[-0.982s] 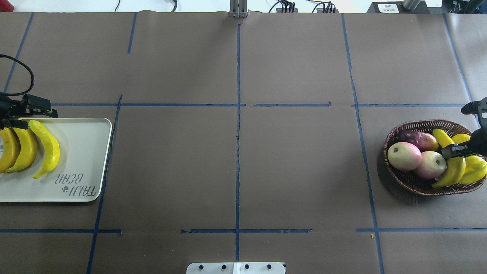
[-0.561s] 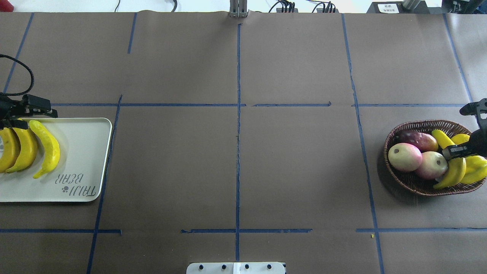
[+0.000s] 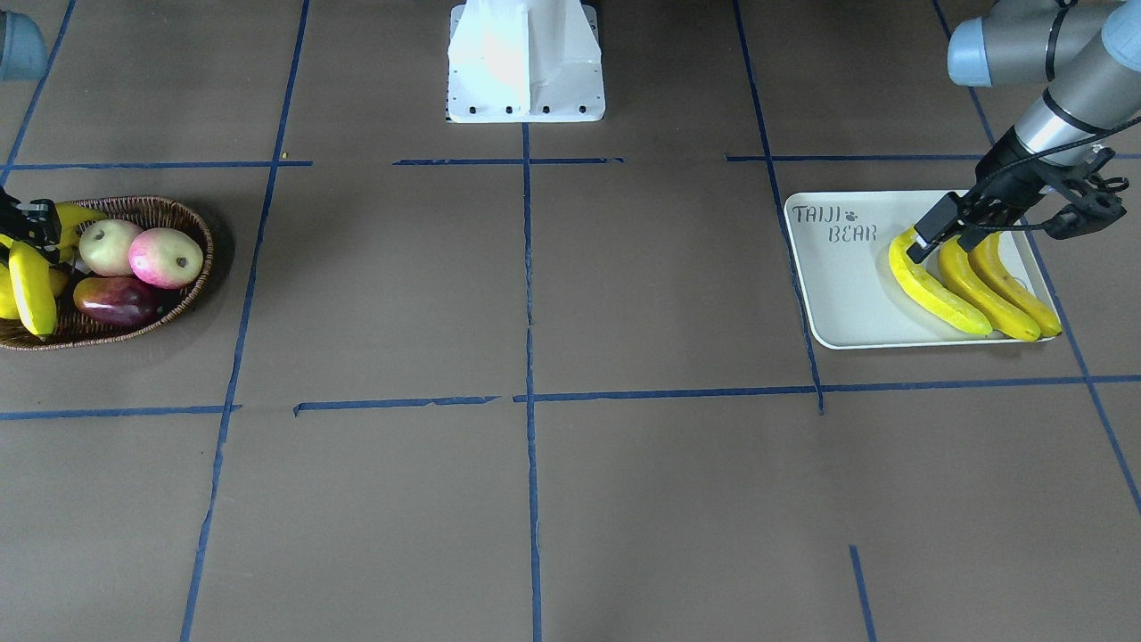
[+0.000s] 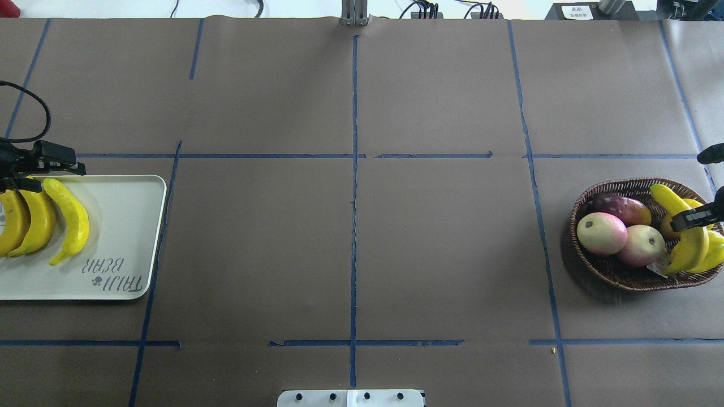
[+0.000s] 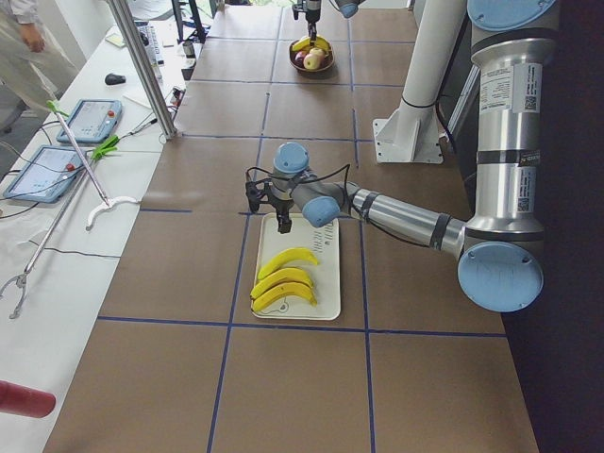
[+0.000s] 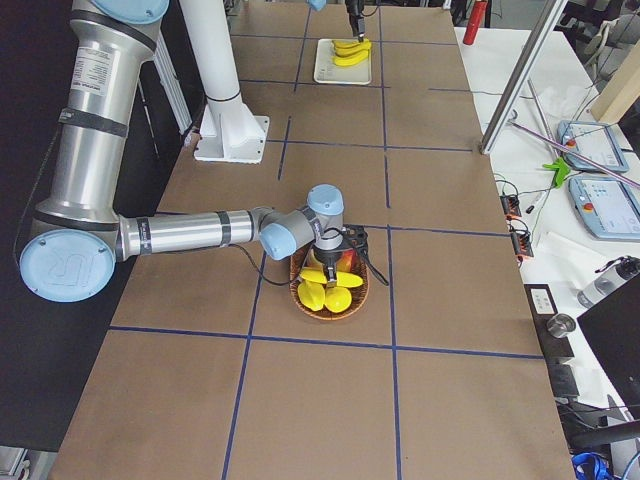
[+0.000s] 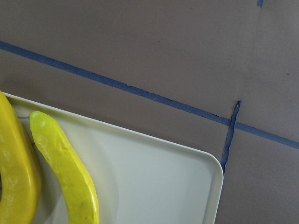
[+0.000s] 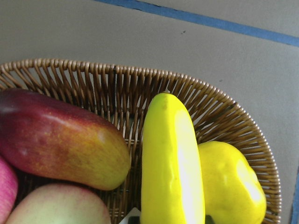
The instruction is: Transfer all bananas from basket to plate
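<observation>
Three bananas [image 4: 70,220] lie side by side on the off-white plate [image 4: 124,226] at the table's left end. They also show in the front view [image 3: 931,290]. My left gripper [image 4: 37,169] hangs open and empty over their far tips [image 3: 1003,223]. The left wrist view shows two of the bananas [image 7: 65,172] on the plate [image 7: 154,177]. My right gripper [image 4: 693,217] is shut on a fourth banana [image 4: 691,249] and holds it in the wicker basket [image 4: 599,265]. The right wrist view shows this banana [image 8: 170,168] in the basket [image 8: 93,79].
The basket also holds two pink-red apples [image 4: 602,232], a dark red-purple fruit [image 4: 622,208] and ridged yellow fruit [image 4: 714,254]. Blue tape lines cross the brown table cover. The robot's white base [image 3: 526,62] stands at the middle of its side.
My right gripper has closed on the banana and moved it only slightly. The left arm and the three bananas on the plate have not moved.
</observation>
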Robot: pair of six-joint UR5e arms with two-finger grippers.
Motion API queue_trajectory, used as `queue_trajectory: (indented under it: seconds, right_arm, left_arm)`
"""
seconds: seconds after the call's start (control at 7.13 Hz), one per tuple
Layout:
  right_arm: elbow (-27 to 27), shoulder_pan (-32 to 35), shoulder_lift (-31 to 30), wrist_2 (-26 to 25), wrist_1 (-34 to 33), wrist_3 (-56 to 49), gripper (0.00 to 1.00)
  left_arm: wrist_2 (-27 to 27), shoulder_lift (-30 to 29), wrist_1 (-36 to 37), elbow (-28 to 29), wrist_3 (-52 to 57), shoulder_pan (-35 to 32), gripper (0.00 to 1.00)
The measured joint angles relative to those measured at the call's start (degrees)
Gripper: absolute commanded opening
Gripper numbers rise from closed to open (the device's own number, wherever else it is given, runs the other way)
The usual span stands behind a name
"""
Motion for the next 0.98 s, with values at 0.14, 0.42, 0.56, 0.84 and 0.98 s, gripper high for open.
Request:
queue_trajectory:
  seconds: [0.14, 0.42, 0.56, 0.84, 0.98]
  right_arm:
    - [1.4, 2.0, -0.4, 0.1, -1.4, -4.1, 0.04]
    - [8.4, 5.7, 0.0, 0.3, -11.1, -12.1, 0.04]
    - [12.9, 6.3, 1.1, 0.3, -16.9, -13.6, 0.05]
    - [17.3, 4.6, 5.6, 2.2, -21.2, -14.0, 0.05]
    - [17.7, 2.2, 8.7, 3.0, -21.5, -13.6, 0.05]
  left_arm:
    - [0.0, 0.0, 0.0, 0.0, 0.0, 0.0, 1.0]
    - [-0.1, 0.0, 0.0, -0.1, 0.0, 0.1, 1.0]
    - [-0.1, -0.1, 0.0, -0.1, -0.1, 0.1, 1.0]
    - [-0.2, -0.3, -0.2, -0.1, -0.1, 0.2, 1.0]
    - [-0.2, -0.5, -0.9, -0.2, -0.1, 0.3, 1.0]
